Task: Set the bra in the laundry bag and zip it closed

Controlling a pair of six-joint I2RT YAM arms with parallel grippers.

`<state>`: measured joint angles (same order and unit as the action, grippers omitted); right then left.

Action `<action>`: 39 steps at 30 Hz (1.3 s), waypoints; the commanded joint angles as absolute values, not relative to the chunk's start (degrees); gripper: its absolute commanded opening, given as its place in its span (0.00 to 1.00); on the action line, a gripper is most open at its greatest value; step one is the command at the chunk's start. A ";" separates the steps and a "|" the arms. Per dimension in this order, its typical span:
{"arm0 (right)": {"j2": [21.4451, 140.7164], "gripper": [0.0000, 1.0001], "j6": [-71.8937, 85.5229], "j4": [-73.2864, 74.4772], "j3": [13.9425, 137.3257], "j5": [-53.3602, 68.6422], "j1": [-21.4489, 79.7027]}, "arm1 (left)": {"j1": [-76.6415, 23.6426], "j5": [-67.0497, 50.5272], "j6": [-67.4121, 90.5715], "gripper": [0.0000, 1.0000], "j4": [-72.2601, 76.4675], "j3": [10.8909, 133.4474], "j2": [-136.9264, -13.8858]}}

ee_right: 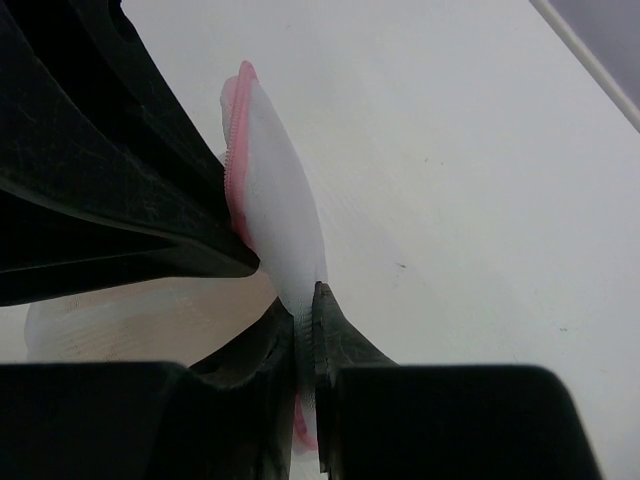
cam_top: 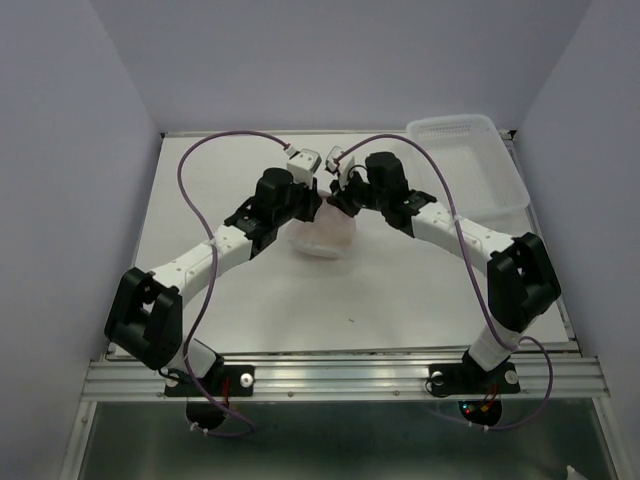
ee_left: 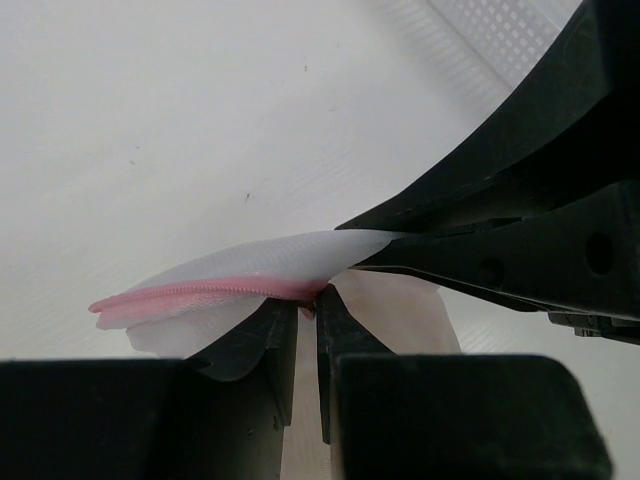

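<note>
The laundry bag [cam_top: 322, 240], white mesh with a pink zipper rim, hangs over mid-table from both grippers. My left gripper [cam_top: 324, 206] comes in from the left and is shut on the pink zipper [ee_left: 200, 292] at its end, a small pink piece pinched between the tips [ee_left: 308, 300]. My right gripper [cam_top: 344, 200] reaches in from the right; it [ee_right: 305, 308] is shut on a fold of the bag's white mesh [ee_right: 280, 200]. Peach fabric of the bra [ee_left: 400, 315] shows under the lifted mesh flap [ee_left: 260, 262] and again beside the right fingers [ee_right: 140, 320]. The arms hide only the upper part of the bag from above.
A rectangular clear-white plastic basket tray [cam_top: 470, 128] stands at the back right corner, its perforated wall [ee_left: 510, 30] also showing in the left wrist view. Purple cables loop above both arms. White walls enclose the table on three sides.
</note>
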<state>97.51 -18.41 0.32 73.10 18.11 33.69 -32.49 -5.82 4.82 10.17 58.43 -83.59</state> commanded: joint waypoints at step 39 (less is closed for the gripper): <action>97.03 0.09 -19.25 2.72 75.32 16.43 31.99 | -29.79 -25.03 2.11 0.34 20.56 62.31 -90.78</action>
